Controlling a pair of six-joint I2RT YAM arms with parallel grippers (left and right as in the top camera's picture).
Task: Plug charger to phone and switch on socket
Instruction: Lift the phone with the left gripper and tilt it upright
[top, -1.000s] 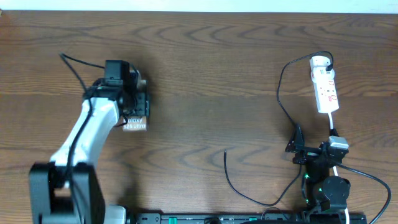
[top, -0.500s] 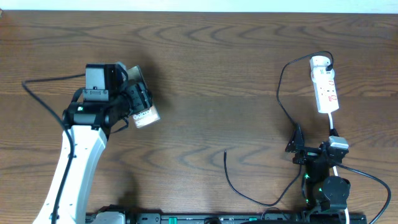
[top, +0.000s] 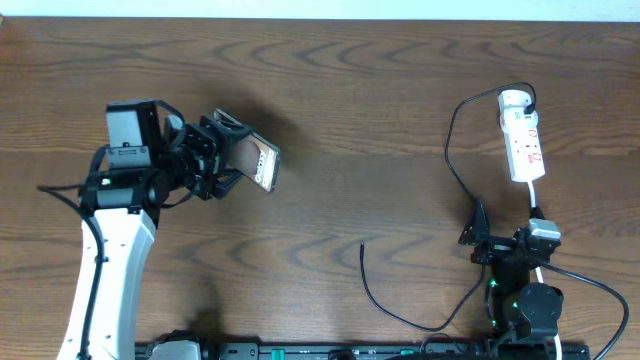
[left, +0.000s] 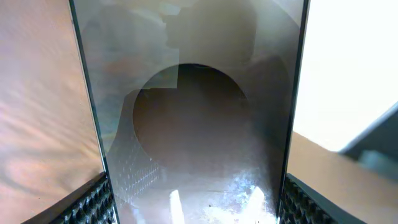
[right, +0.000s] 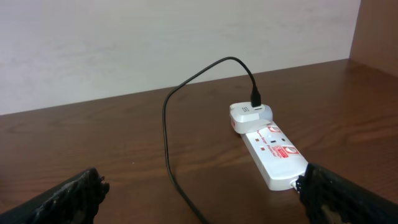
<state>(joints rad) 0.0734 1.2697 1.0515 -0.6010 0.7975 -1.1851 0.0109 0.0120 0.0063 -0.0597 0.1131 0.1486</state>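
My left gripper (top: 215, 160) is shut on the bronze-gold phone (top: 255, 162) and holds it above the table at the left, tilted. In the left wrist view the phone's glossy face (left: 199, 118) fills the frame between my two fingers. The black charger cable (top: 452, 150) runs from a white plug in the socket's far end, curves down the table and ends in a loose tip (top: 362, 243) near the middle front. The white socket (top: 523, 135) lies at the far right. In the right wrist view the socket (right: 273, 154) and the cable (right: 171, 149) lie ahead. My right gripper (top: 478, 235) is open and empty.
A thick white cord (top: 537, 200) runs from the socket's near end toward my right arm's base. A pale wall stands behind the table's far edge (right: 155, 43). Bare wooden tabletop (top: 350, 120) lies between the phone and the cable.
My left gripper has lifted the phone off the table, swung it to the right and turned it, but the lettered back still faces up, tilted. The right arm has not moved.
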